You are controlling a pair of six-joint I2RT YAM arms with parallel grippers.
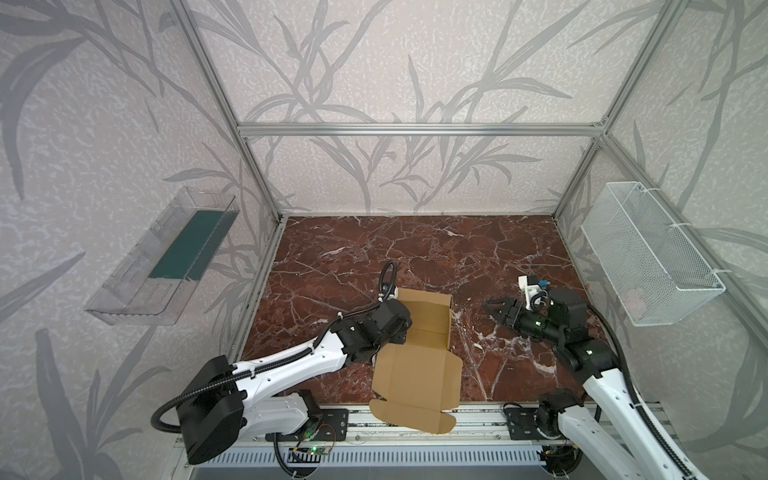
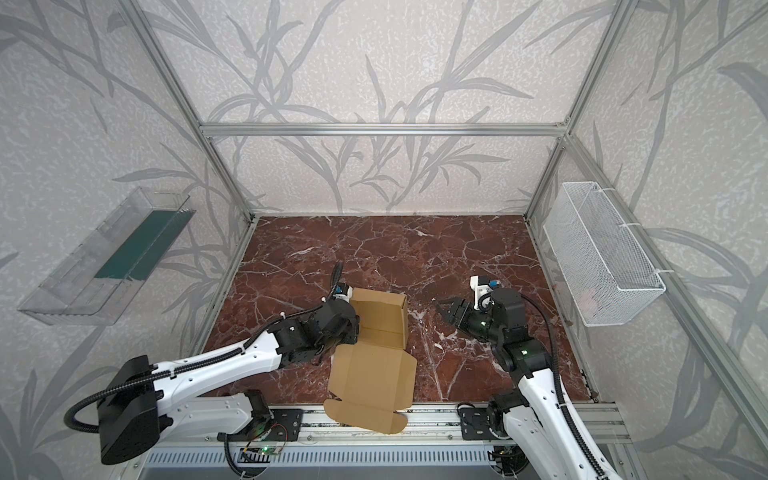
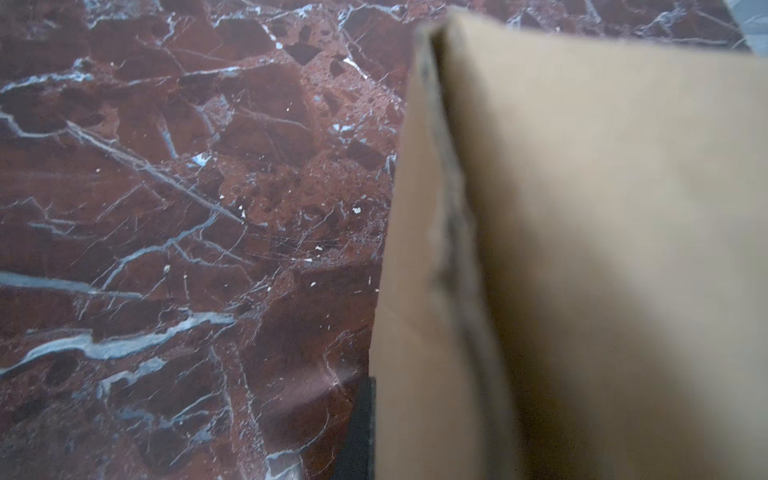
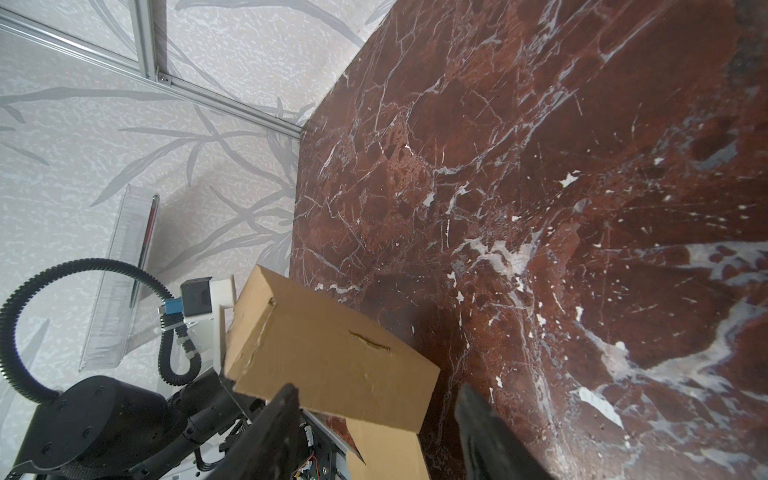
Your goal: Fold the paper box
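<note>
Both top views show the paper box [image 1: 419, 374] lying lengthwise front to back, about midway across, its near flap overhanging the front edge of the table [image 1: 436, 249]. Open marble lies beyond and rightward. The left gripper [image 1: 401, 334] is clamped on its left wall; the right gripper [image 1: 492, 306] hovers half-open, empty.

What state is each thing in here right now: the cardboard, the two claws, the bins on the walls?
paper box: half folded, far walls raised, lid panel flat and overhanging the near edge of the table.
left gripper: shut, seemingly pinching the box's side wall.
right gripper: open, empty, apart from the box.
clear tray: wall-mounted, holding a green sheet.
wire basket: wall-mounted, contents unclear.
</note>
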